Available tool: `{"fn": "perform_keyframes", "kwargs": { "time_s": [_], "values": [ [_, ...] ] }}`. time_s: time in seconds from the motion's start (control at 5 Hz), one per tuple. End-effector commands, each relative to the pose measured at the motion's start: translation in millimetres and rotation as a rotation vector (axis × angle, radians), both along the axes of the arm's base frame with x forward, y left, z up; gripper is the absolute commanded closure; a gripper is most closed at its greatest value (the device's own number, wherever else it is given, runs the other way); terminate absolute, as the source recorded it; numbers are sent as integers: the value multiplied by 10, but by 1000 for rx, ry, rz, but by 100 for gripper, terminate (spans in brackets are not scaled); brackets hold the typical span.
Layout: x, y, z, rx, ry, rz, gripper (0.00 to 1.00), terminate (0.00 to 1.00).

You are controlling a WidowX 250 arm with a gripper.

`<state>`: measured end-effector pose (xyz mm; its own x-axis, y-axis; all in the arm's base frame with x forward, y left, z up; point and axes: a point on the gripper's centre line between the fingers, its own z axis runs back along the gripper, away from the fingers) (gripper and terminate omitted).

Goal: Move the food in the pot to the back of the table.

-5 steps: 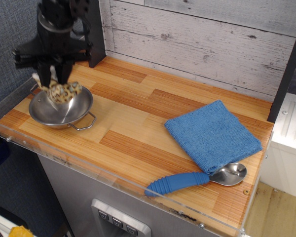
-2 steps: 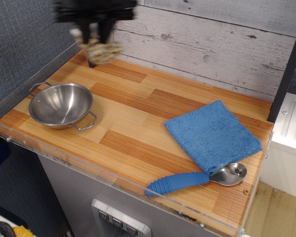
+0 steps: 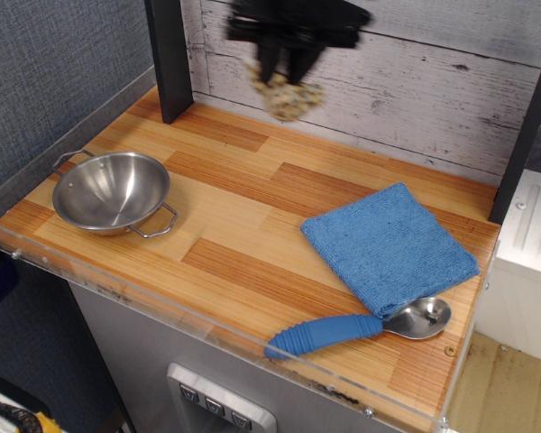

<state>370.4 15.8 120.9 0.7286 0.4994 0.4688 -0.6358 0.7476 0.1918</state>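
My gripper (image 3: 285, 76) is high over the back middle of the table (image 3: 243, 225), blurred by motion. It is shut on the food (image 3: 290, 97), a cream-and-tan spotted toy that hangs from the fingers in front of the plank wall, clear of the tabletop. The pot (image 3: 113, 191), a shiny steel bowl with two wire loop handles, stands empty at the front left of the table, far to the left of the gripper.
A folded blue cloth (image 3: 388, 246) lies on the right side. A steel spoon with a blue ribbed handle (image 3: 361, 328) lies near the front right edge. A black post (image 3: 169, 59) stands at the back left. A clear acrylic rim (image 3: 207, 327) runs along the front.
The gripper lifted the food out of the pot, then carried it up and to the right along the back wall. The pot now stands empty.
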Motion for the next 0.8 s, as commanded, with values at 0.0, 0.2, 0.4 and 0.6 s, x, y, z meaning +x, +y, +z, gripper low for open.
{"fn": "perform_keyframes", "kwargs": {
  "time_s": [0.0,0.2,0.4,0.6],
  "values": [
    [102,-329,-261,17,-23,-69,100,0],
    [90,-288,-525,5,-34,-94,100,0],
    [86,-250,-707,-26,-46,-121,100,0],
    [96,-279,-853,-85,-38,-145,100,0]
  ]
}}
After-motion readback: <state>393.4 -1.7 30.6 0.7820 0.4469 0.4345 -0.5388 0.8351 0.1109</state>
